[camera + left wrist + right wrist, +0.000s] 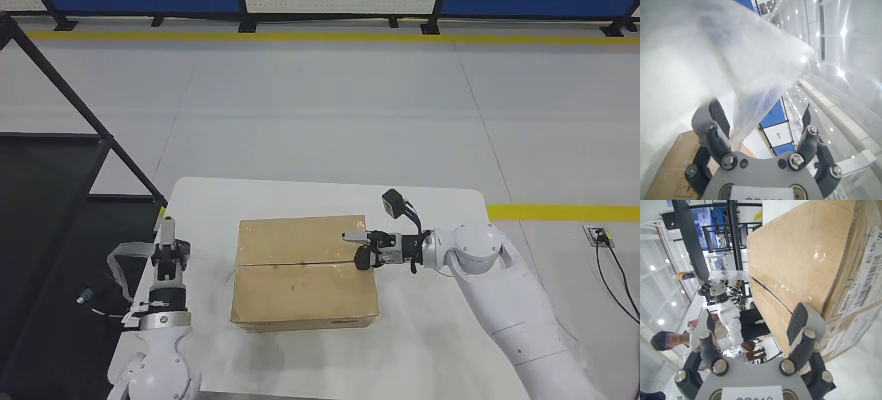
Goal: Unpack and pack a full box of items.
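Note:
A brown cardboard box (305, 280) lies in the middle of the white table with both top flaps down and a seam along its length. My right gripper (356, 250) is open at the box's right end, level with the seam. In the right wrist view one finger (797, 323) lies over the top edge of the box (791, 256). My left gripper (168, 228) stands left of the box, pointing upward. It (761, 106) is open, and a clear plastic film (753, 66) rises between its fingers, close to one pad. The film (120, 255) droops away from the box.
The table (440, 210) has bare room behind and to the right of the box. A black frame (60, 100) and a dark surface border the table's left side. A shipping label (866, 279) covers the box's end wall.

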{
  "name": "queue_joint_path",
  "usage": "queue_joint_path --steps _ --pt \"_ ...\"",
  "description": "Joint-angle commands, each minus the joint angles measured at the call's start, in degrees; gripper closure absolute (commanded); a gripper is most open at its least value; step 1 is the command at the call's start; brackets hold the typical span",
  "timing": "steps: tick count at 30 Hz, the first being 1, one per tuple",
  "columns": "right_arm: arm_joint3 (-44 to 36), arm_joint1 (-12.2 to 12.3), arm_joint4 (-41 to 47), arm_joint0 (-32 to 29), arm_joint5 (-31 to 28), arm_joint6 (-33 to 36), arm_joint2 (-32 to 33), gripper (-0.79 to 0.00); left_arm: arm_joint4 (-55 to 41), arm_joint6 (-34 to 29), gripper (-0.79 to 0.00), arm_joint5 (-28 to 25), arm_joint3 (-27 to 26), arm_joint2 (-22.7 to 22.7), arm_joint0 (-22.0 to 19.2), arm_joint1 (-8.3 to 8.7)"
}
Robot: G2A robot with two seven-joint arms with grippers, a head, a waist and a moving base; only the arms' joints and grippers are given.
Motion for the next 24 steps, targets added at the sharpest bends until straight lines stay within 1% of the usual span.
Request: queue_joint_path --steps 1,5,11,17,24 --pt "0.0 0.0 0.0 0.0 0.0 0.0 0.0 -0.785 3.3 0.7 -0.785 1.6 -0.4 1.6 -0.7 -0.28" --pt "0.0 0.0 0.0 0.0 0.0 0.0 0.0 -0.785 8.9 1.9 -0.785 4.0 -0.9 5.0 -2.1 -0.89" --pt "0.0 0.0 0.0 0.0 0.0 0.0 0.0 -0.785 14.1 2.2 -0.785 6.6 -0.9 8.9 -3.7 -1.79" --pt "0.0 0.0 0.0 0.0 0.0 0.0 0.0 -0.785 17.9 1.2 -0.785 9.1 -0.6 11.5 -4.9 -2.59" --pt "0.0 0.0 0.0 0.0 0.0 0.0 0.0 -0.785 20.9 -1.0 -0.785 10.1 -0.1 13.8 -5.9 -3.42"
